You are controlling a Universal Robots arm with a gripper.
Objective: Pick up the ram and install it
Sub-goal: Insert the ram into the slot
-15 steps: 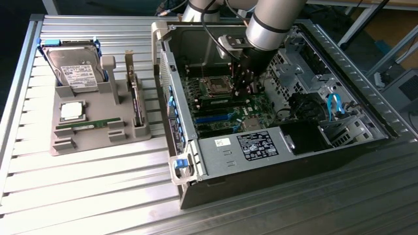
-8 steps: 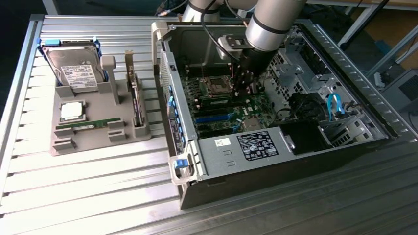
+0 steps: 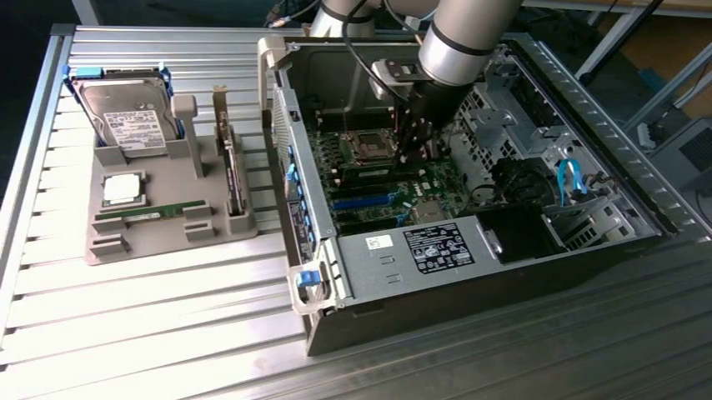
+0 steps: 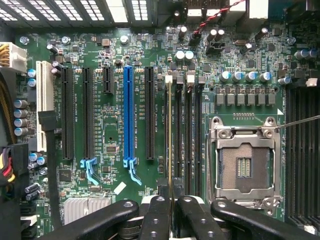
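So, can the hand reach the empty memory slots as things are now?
Probably yes: the case lies open, and the hand, gripping the ram, hangs right over those slots with nothing between.

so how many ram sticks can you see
2. One ram stands edge-on in the gripper over the motherboard slots; a spare ram lies on the tray beside the case. More may be hidden.

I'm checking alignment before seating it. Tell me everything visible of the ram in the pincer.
The ram shows edge-on: a long thin strip with a pale tan edge, faces hidden. It stands on edge, clamped by the pincer, running along the dark memory slots beside the empty processor socket. Whether it touches a slot cannot be told.
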